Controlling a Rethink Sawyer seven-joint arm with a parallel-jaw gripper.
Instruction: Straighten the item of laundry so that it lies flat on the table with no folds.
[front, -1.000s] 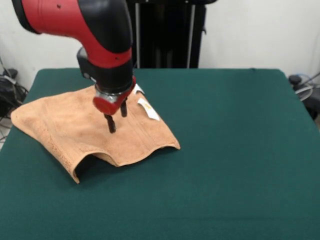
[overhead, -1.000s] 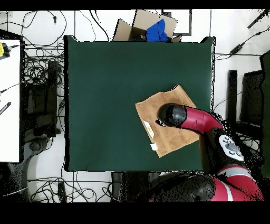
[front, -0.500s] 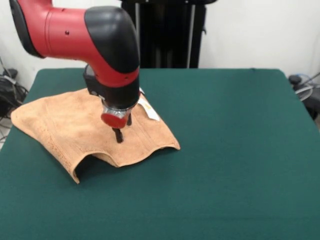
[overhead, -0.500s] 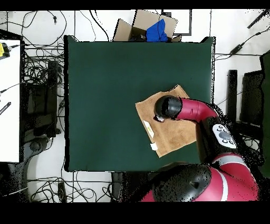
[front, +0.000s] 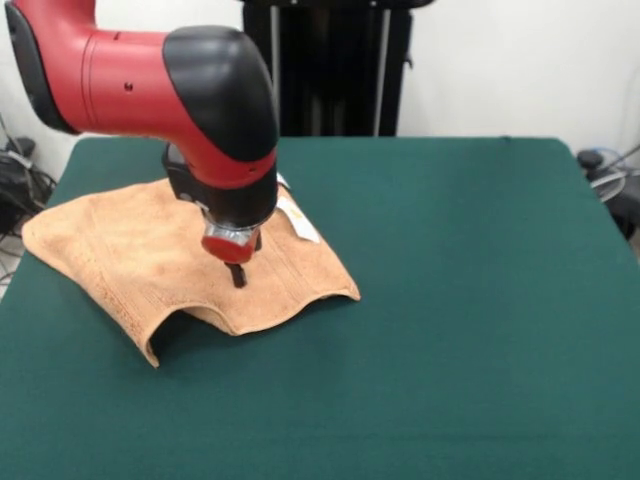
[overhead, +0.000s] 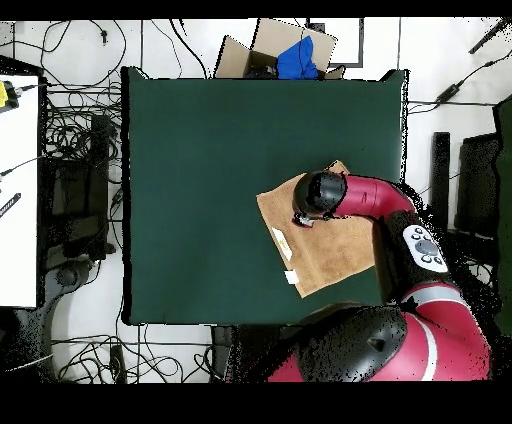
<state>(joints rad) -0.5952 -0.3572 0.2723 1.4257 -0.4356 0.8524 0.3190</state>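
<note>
Orange-tan terry towel (front: 170, 255) on the green felt table (front: 450, 300), lying toward the left side of the front view and not yet flat: the edge nearest the camera arches off the felt in two humps, with a dark hollow beneath the left one and a lifted lip at the right corner. Two white tags (front: 297, 217) sit on the right-hand edge. In the overhead view the towel (overhead: 330, 250) lies close to the table edge nearest the robot's base, slightly askew.

The red-and-black arm descends over the middle of the cloth, and the gripper (front: 238, 274) stands at the towel surface, just behind the raised front edge. Only dark tips show beneath the red wrist collar, and whether they are parted, closed or pinching pile cannot be told from either view.

Judged step: taking hold near the buckled front edge in order to draw it out. To do this well, the grasp should catch only the top layer of terry, close to the hem, not the mid-panel, so that the pull acts on the slack itself. The draw should probably run low and toward the camera, away from the part that already lies flat, so that friction on the felt anchors the far portion. Lifting high risks dragging the whole towel or forming a new fold.
</note>
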